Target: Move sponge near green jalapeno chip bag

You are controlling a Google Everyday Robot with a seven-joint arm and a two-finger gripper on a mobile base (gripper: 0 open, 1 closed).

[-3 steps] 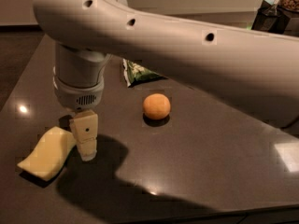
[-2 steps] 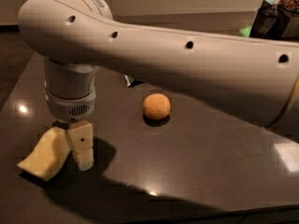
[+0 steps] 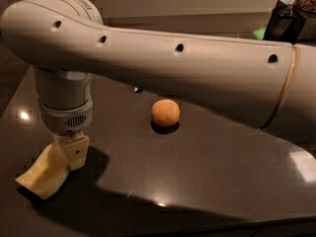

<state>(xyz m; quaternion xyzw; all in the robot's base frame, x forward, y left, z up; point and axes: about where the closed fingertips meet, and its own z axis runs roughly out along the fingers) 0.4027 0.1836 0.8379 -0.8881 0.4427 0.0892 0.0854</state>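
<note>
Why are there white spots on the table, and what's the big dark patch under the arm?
Camera view: the spots are light glaring off the glossy table; the patch is the shadow of the arm, starting by the gripper, low left at the sponge.

Pale yellow sponge (image 3: 44, 176) showing plain, cream gripper (image 3: 75, 152) hanging at its upper right end, orange ball (image 3: 165, 112) glowing, dark glossy table (image 3: 222, 181) reflecting white glints, off-white arm (image 3: 173, 65) showing dark dots

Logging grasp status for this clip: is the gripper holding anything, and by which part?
Cannot be told. The gripper, low on the left, sits against the upper right end of the sponge, but a hold is not visible.
</note>
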